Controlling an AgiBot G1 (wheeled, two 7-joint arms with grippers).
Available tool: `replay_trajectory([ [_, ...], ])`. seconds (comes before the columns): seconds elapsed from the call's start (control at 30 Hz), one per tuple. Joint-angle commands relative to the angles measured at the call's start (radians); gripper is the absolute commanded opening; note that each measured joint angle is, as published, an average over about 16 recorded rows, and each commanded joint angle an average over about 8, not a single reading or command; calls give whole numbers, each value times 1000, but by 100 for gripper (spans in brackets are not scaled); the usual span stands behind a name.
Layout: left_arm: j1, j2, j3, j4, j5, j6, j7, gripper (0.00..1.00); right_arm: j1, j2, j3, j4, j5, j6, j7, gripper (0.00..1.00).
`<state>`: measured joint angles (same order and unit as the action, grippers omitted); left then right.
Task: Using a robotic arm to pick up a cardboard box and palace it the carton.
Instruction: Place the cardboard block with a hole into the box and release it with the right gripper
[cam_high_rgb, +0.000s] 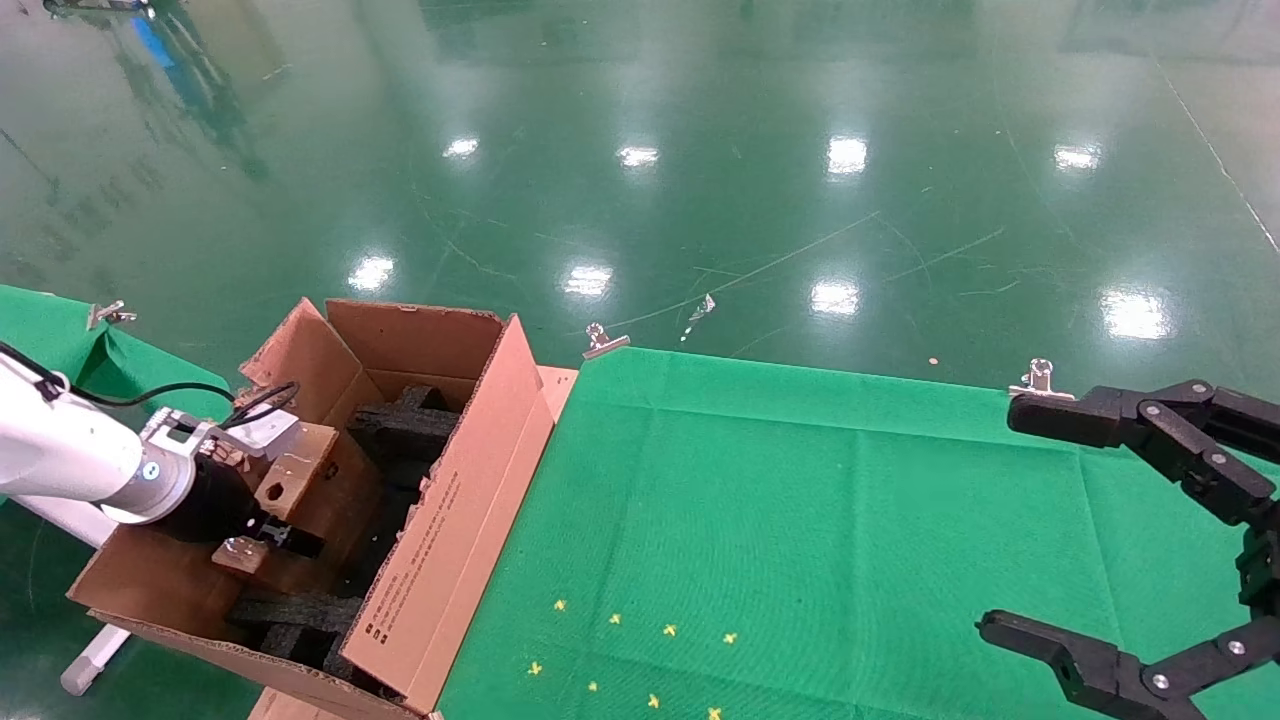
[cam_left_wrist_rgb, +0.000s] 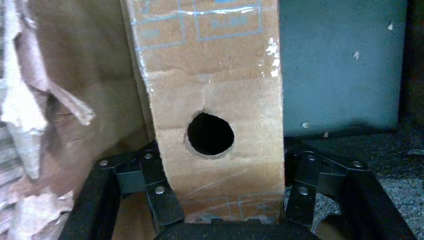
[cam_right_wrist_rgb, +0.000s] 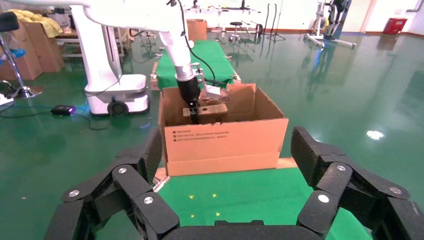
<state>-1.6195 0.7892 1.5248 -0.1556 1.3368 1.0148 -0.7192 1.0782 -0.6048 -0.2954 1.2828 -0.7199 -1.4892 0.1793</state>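
My left gripper, black on a white-and-silver robotic arm, is shut on the small brown cardboard box with a round hole. It holds the box inside the large open carton, near its left wall, above the black foam blocks. In the left wrist view the box stands between the fingers of my left gripper. The right wrist view shows the carton with the box held inside it. My right gripper hangs open and empty over the table's right side; it also shows in its own view.
The green-covered table lies right of the carton, with yellow marks near its front. Metal clips hold the cloth at the far edge. A second green surface lies far left. Glossy green floor lies beyond.
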Motion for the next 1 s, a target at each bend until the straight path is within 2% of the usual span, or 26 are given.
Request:
replay_trajectory([
  [0.03,3,8,-5,19,-7,0,20,100,0,0,0,0,0,0,0,100],
  [1.0,-69,47,-18,130,-23,29,111,100,0,1,-2,0,1,1,-1,100],
])
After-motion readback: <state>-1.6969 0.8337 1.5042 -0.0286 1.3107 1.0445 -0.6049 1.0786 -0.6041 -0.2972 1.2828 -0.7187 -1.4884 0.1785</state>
